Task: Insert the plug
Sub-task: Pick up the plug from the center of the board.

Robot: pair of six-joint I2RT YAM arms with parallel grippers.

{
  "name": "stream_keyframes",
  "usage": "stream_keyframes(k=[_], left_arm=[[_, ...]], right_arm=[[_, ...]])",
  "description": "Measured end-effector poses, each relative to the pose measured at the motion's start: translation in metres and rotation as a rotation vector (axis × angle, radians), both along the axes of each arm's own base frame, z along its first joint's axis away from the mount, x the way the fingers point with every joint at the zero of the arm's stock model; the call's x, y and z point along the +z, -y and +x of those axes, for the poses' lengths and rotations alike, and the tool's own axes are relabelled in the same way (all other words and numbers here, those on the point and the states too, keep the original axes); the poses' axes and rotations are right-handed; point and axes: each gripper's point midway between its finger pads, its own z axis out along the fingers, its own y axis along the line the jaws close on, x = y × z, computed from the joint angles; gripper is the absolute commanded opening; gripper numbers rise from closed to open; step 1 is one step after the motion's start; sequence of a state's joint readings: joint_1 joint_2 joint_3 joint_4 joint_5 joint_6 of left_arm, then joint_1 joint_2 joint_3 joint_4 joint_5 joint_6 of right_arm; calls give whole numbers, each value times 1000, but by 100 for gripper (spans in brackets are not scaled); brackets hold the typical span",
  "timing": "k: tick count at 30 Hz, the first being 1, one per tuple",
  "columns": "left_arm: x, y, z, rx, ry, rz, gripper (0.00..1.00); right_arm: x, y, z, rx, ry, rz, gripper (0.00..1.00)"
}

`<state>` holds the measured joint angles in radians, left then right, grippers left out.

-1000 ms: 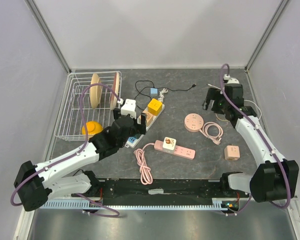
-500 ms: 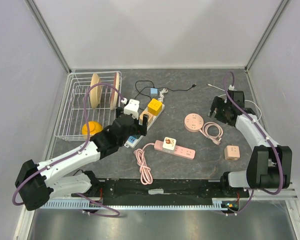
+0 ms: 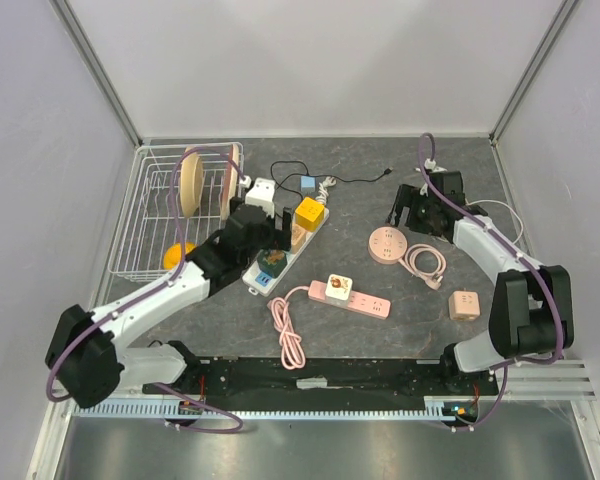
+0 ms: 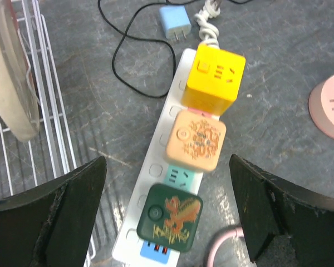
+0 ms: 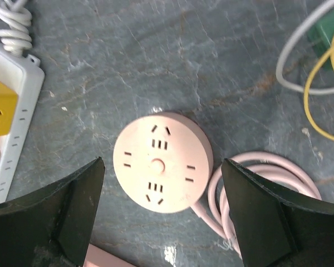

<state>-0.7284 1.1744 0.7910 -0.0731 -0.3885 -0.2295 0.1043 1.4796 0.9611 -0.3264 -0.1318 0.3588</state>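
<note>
A white power strip [image 4: 156,167] [image 3: 280,250] lies slanted in the middle of the table. It carries a yellow cube plug [image 4: 212,79], a peach plug [image 4: 196,141] and a dark green plug [image 4: 170,218] [image 3: 273,262]. My left gripper [image 4: 167,183] [image 3: 276,240] hovers open above the strip, with the green plug low between its fingers and untouched. A round pink socket [image 5: 162,160] [image 3: 387,245] sits on the table, and my right gripper [image 5: 162,167] [image 3: 405,212] hangs open over it, holding nothing.
A wire rack [image 3: 145,215] with plates stands at the left. A coiled white cord and a blue charger [image 4: 175,23] lie behind the strip. A pink strip [image 3: 365,300] with a plug, a pink cube [image 3: 464,304] and loose cables [image 5: 317,83] lie on the right.
The left arm moved only slightly, still hovering over the dark green plug on the strip. My right arm moved a little left and down to above the round pink socket.
</note>
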Motion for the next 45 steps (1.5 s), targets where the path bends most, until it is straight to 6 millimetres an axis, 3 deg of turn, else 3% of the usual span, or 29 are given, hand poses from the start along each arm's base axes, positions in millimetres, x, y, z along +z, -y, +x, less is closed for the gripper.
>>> stream_keyframes(k=[5, 10, 15, 16, 25, 29, 40, 45], left_arm=[[8, 11, 27, 10, -11, -10, 98], [10, 22, 51, 6, -31, -16, 98], [8, 32, 75, 20, -51, -23, 97], [2, 39, 90, 33, -82, -24, 97], [-13, 55, 103, 34, -162, -36, 96], [-18, 66, 124, 58, -178, -34, 93], [-70, 79, 178, 157, -252, 22, 81], [-98, 77, 187, 178, -292, 47, 80]], right_arm=[[0, -7, 16, 30, 19, 7, 93], [-11, -21, 20, 67, -10, 15, 93], [-7, -36, 23, 94, 1, 32, 92], [-6, -39, 23, 91, 0, 40, 91], [-5, -29, 23, 51, 3, -4, 92], [-1, -27, 22, 47, 11, -8, 91], [12, -17, 5, 21, 35, -34, 91], [12, -15, 0, 18, 33, -42, 92]])
